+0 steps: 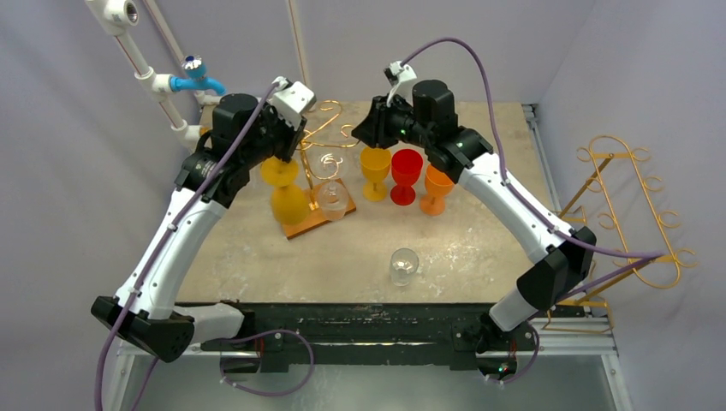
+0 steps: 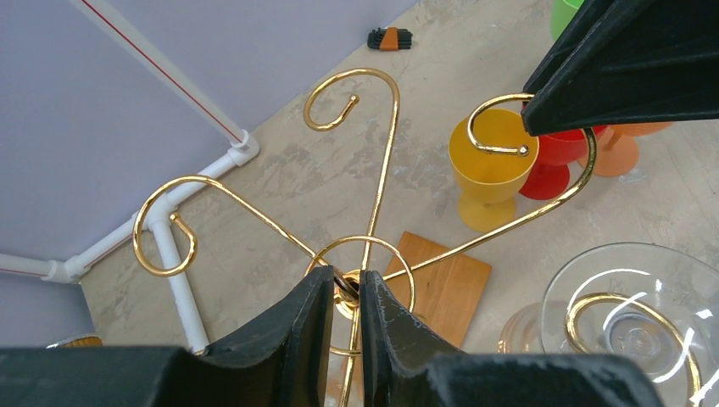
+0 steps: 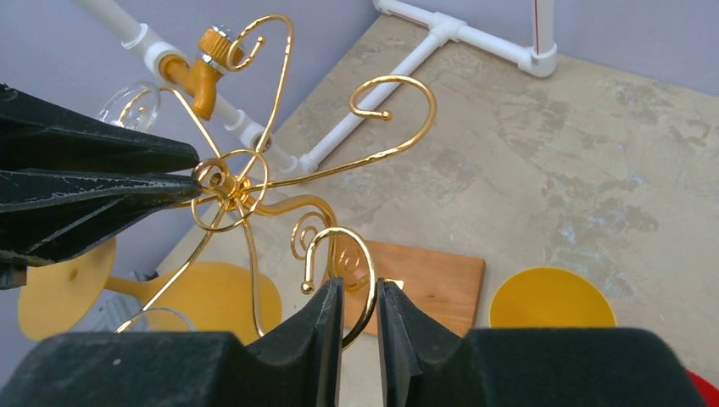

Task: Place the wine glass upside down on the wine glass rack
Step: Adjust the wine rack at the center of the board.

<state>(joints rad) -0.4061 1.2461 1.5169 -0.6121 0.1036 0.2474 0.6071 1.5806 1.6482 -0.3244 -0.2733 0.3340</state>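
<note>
Left end effector (image 2: pixel 346 292): we see fingers nearly together, pinching centre hub of gold rack (image 2: pixel 366 195). Right end effector (image 3: pixel 359 297): fingers close either side of one curled rack arm, pinching wire. We judge both hold rack steady, or ready to turn it, so free hook faces loose glass. One clear glass (image 1: pixel 333 195) hangs bowl-down on rack; yellow glass (image 1: pixel 288 199) likewise. Task's wine glass (image 1: pixel 404 265) stands alone on table (image 1: pixel 479 244), near front edge, well apart from rack. Wooden base (image 1: pixel 312 219) under rack. Yellow goblet (image 1: pixel 375 172), red goblet (image 1: pixel 406 175), orange goblet (image 1: pixel 437 188) in row just beside. Mottled stone-look top, grey walls, white pipe.

Gold wire rack (image 2: pixel 373 161), brown wood base (image 2: pixel 441 284); yellow (image 1: pixel 375 169), red (image 1: pixel 406 175), orange (image 1: pixel 437 188) goblets; clear glass (image 1: pixel 404 265).
</note>
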